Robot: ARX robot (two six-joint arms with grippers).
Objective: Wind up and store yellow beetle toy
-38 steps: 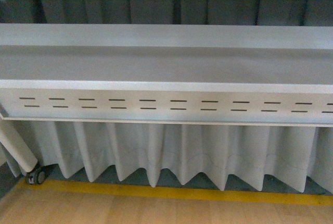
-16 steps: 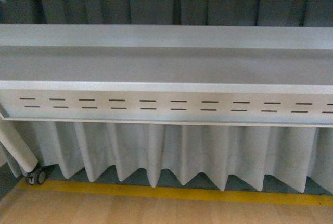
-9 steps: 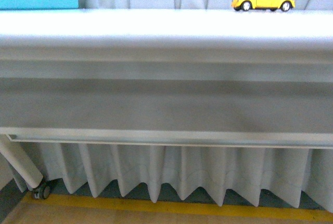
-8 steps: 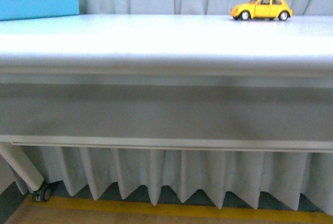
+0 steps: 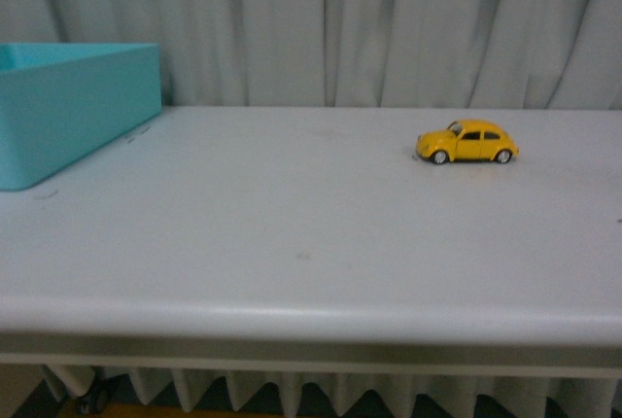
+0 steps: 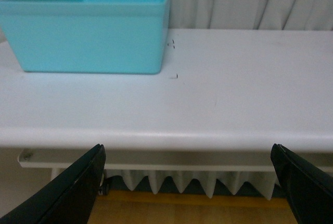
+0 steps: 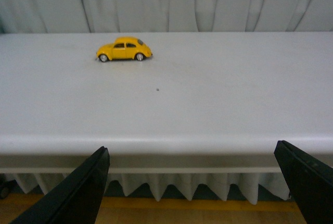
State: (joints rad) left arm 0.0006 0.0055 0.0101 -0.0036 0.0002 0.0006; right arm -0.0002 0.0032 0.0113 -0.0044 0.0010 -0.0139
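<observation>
While the small yellow beetle toy car [image 5: 467, 142] sits on the white table [image 5: 292, 233], turquoise plastic bin [image 5: 68, 107] well apart, left gripper [image 6: 187, 182] and right gripper [image 7: 191, 182] — both spread wide, empty

Table [image 5: 292, 243] top is mostly open surface; beetle [image 5: 466, 142] stands alone toward the right rear, with free tabletop on all sides of it. Teal bin [image 5: 68, 97] takes up the left rear corner, open at the top, well apart from the beetle; wide passable stretch between them; curtain [image 5: 389, 29] closes off the back edge.
</observation>
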